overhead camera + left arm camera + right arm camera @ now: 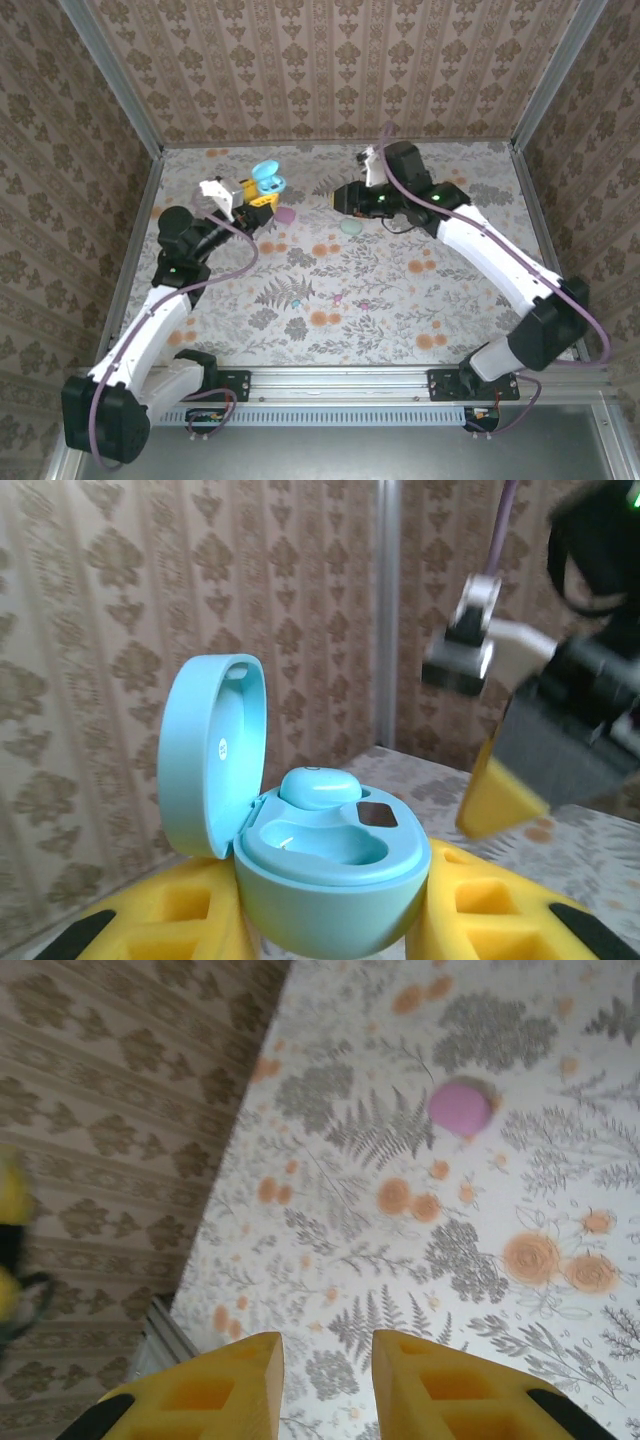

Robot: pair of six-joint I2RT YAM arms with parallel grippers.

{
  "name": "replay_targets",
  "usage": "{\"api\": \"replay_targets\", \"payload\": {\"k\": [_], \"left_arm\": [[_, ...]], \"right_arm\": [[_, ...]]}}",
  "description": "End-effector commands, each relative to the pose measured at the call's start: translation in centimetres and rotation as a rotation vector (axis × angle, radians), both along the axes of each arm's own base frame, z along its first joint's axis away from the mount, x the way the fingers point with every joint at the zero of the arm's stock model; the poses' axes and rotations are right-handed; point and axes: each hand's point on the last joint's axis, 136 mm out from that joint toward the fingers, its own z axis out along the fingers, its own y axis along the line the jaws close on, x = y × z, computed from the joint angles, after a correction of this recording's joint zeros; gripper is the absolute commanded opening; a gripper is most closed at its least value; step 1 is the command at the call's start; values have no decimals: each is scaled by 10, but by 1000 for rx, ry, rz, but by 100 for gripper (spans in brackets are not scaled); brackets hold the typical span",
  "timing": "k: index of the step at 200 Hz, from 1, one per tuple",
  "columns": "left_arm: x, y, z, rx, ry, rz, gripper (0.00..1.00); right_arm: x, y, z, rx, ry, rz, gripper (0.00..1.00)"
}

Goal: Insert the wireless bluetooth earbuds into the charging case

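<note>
Between the yellow fingers (480, 900) of the left claw (248, 192), a pale blue charging case (330, 880) is gripped by its lower half and held up off the far left part of the tabletop (300, 335). The claw is closed on the case from both sides. The lid (210, 750) is swung open, standing upright on the left in the wrist view. One earbud (318, 785) of the same blue is seated in the far socket of the case; the near socket is seen bare.

Facing it across a gap, the right claw (325, 1360) is parted only narrowly. The patterned tabletop is seen between its fingers and nothing is held in it. From above, its tip is pointed at the held case, near it but apart.

On the tabletop below the gap between the two claws, a closed pink case (285, 214) lies just beside the left claw, and a closed green case (351, 226) lies just in front of the right claw.

Nearer the arm bases, three loose earbuds (338, 297) are seen as tiny pastel specks mid-tabletop, well apart from both claws.
</note>
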Motion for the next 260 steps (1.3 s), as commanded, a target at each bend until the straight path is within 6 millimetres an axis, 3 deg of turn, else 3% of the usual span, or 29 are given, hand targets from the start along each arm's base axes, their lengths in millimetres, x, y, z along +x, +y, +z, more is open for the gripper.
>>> {"api": "replay_targets", "payload": {"k": [1, 43, 88, 133, 173, 260], "left_arm": [[-3, 18, 8, 8, -34, 90, 31], [-16, 32, 25, 7, -65, 141, 31], [-23, 40, 37, 14, -91, 181, 31], [-23, 41, 43, 16, -110, 191, 32], [-24, 42, 45, 15, -117, 195, 32], [-25, 42, 47, 13, -124, 191, 32]], "right_arm": [[-21, 19, -74, -134, 176, 122, 33], [-52, 70, -150, -275, 300, 356, 38], [-72, 94, -189, -411, 261, 500, 42], [-93, 102, -212, -491, 270, 629, 44], [-96, 98, -229, -611, 247, 666, 47], [-106, 104, -243, -733, 199, 786, 50]]}}
